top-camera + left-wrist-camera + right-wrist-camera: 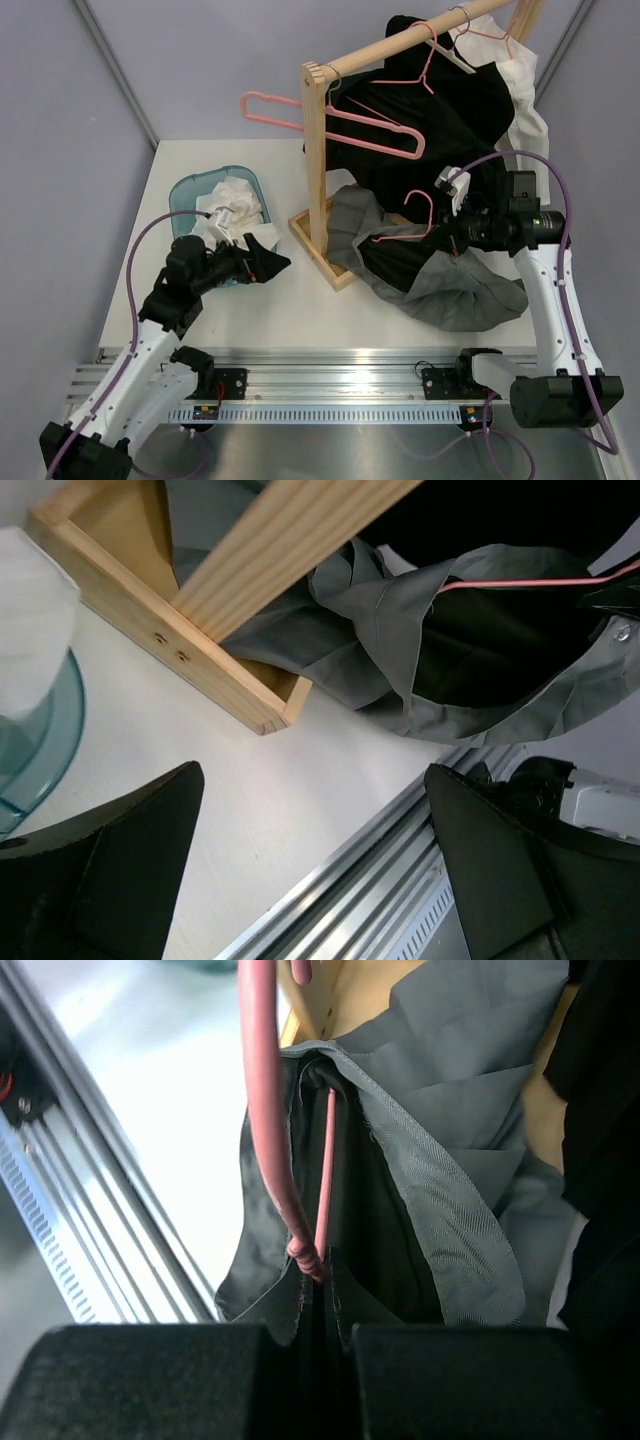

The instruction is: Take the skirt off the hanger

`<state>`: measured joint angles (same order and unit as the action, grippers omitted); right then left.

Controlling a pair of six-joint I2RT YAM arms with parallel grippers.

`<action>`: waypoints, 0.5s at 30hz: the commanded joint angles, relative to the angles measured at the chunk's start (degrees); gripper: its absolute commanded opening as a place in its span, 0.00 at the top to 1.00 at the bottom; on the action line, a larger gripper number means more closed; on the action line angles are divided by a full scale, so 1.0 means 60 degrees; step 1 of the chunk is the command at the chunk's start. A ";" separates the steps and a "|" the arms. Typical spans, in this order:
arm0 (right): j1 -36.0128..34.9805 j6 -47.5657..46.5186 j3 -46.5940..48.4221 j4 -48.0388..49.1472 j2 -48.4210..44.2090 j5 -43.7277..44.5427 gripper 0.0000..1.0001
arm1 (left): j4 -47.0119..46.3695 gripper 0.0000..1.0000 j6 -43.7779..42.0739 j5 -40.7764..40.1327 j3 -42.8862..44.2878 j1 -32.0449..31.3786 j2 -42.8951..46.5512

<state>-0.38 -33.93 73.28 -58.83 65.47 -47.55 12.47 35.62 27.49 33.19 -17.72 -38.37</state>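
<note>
1. Left gripper (262, 262) sits well above the table (290, 300), jaws spread wide, nothing between them.
2. Teal tub (185, 192) just behind it, white cloth (238, 192) inside.
3. Wooden rack (316, 160) at centre, black garments (450, 100) hanging on its rail.
4. Grey skirt (460, 295) with dark lining is held up over the table, partly over the rack base. The pink hanger (405, 235) is threaded in its waistband.
5. Right gripper (455, 240) is clamped tight on skirt fabric just below the hanger wire. Whether the wire is pinched too is unclear.
</note>
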 commanded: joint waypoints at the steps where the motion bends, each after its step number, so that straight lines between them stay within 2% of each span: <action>1: -0.0009 -0.1578 -0.0142 -0.1499 -0.0686 -0.0336 1.00 | -0.0905 0.05 0.0070 -0.0874 0.0386 -0.0925 -0.0720; 2: -0.0009 -0.2146 -0.0287 -0.1779 -0.0760 -0.0453 1.00 | -0.0935 0.05 0.0055 -0.1107 0.0502 -0.1132 -0.0913; 7: -0.0009 -0.2577 -0.0742 -0.2324 -0.1141 -0.1054 1.00 | -0.0906 0.05 -0.0135 -0.1709 0.0986 -0.2188 -0.1865; 11: -0.0097 -0.1979 -0.0991 -0.1886 -0.1142 -0.1187 1.00 | -0.1038 0.06 -0.0164 -0.2250 0.1425 -0.3007 -0.2525; 15: -0.0682 -0.1012 -0.1255 -0.1096 -0.1215 -0.0866 1.00 | -0.0995 0.07 -0.0179 -0.3099 0.1996 -0.4265 -0.3547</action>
<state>-2.33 -44.45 66.37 -69.01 59.09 -51.68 9.91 35.48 15.07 41.01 -39.00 -56.29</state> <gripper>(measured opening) 0.035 0.938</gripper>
